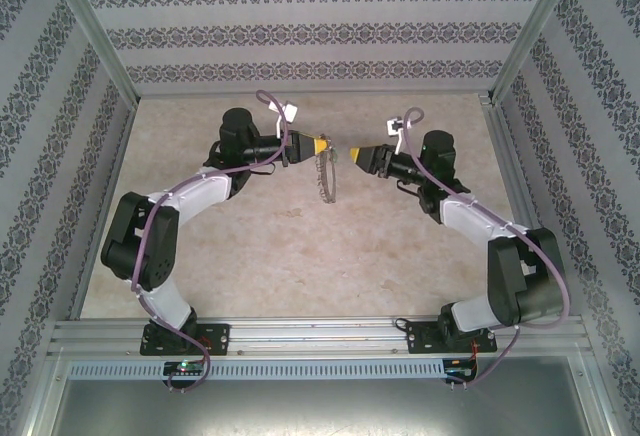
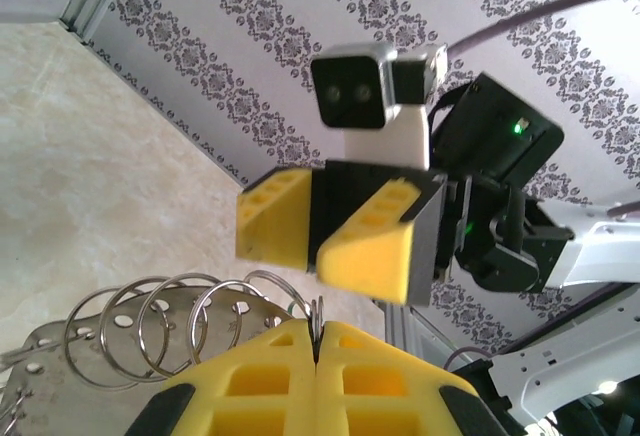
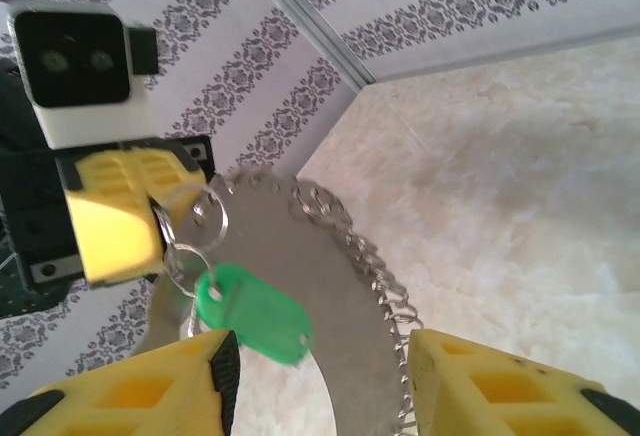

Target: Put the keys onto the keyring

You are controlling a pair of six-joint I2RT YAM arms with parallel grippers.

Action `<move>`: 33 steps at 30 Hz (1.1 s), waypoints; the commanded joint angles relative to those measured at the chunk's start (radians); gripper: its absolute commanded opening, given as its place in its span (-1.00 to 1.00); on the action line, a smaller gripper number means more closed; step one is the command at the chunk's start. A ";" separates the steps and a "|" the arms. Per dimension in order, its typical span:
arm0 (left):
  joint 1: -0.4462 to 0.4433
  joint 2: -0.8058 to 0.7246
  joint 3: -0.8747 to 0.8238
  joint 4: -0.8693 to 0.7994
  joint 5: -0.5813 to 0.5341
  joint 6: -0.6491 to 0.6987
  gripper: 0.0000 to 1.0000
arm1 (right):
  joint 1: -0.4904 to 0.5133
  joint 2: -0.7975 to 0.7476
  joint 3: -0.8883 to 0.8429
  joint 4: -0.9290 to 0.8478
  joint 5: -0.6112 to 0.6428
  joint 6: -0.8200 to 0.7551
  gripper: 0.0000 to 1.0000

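The keyring (image 1: 324, 178) is a large thin grey hoop with a fringe of small metal rings (image 3: 385, 281), and it hangs in mid-air above the table. My left gripper (image 1: 316, 146) is shut on it, its yellow fingers pinching a thin ring (image 2: 319, 318) at the rim. The key's bright green head (image 3: 252, 312) dangles from a small silver ring (image 3: 186, 256) beside the left fingertips (image 3: 112, 228). My right gripper (image 1: 354, 155) faces the left one, open. Its jaws (image 3: 320, 368) stand apart just below the green head, touching nothing. The key's blade is hidden.
The beige table (image 1: 300, 256) lies below both arms, walled by patterned panels (image 1: 300, 36) and metal frame posts (image 1: 100, 36). Both arms reach to the middle back of the table, their bases on the near rail (image 1: 320, 331).
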 commanded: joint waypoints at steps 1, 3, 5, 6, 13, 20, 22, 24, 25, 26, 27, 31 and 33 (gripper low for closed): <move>-0.011 -0.045 -0.007 0.098 -0.018 -0.033 -1.00 | 0.046 -0.054 -0.028 0.030 0.077 -0.049 -0.02; -0.011 -0.045 -0.008 0.103 -0.016 -0.040 -1.00 | 0.075 -0.068 -0.033 0.000 0.104 -0.084 -0.01; -0.011 -0.044 -0.011 0.121 -0.013 -0.053 -1.00 | 0.100 -0.079 -0.031 -0.026 0.126 -0.111 -0.01; -0.012 -0.043 -0.012 0.129 -0.012 -0.061 -1.00 | 0.108 -0.083 -0.027 -0.038 0.137 -0.121 -0.01; -0.016 -0.039 -0.009 0.150 -0.007 -0.082 -1.00 | 0.152 -0.073 0.026 -0.101 0.185 -0.169 -0.02; -0.022 -0.044 -0.008 0.147 -0.005 -0.082 -1.00 | 0.166 -0.043 0.068 -0.097 0.196 -0.172 -0.02; -0.024 -0.046 -0.008 0.146 -0.007 -0.082 -1.00 | 0.172 -0.035 0.080 -0.099 0.192 -0.174 -0.01; -0.025 -0.047 -0.008 0.147 -0.006 -0.083 -1.00 | 0.176 -0.022 0.090 -0.100 0.186 -0.176 -0.01; -0.025 -0.047 -0.008 0.147 -0.007 -0.082 -1.00 | 0.178 -0.014 0.096 -0.102 0.182 -0.179 -0.02; -0.025 -0.049 -0.009 0.147 -0.009 -0.082 -1.00 | 0.181 -0.011 0.097 -0.102 0.178 -0.179 -0.02; -0.025 -0.051 -0.009 0.146 -0.010 -0.083 -1.00 | 0.183 -0.007 0.097 -0.102 0.176 -0.181 -0.03; -0.025 -0.058 -0.012 0.146 -0.013 -0.082 -1.00 | 0.188 -0.011 0.079 -0.107 0.175 -0.194 -0.11; -0.026 -0.061 -0.012 0.146 -0.013 -0.083 -1.00 | 0.189 -0.016 0.066 -0.103 0.176 -0.196 -0.17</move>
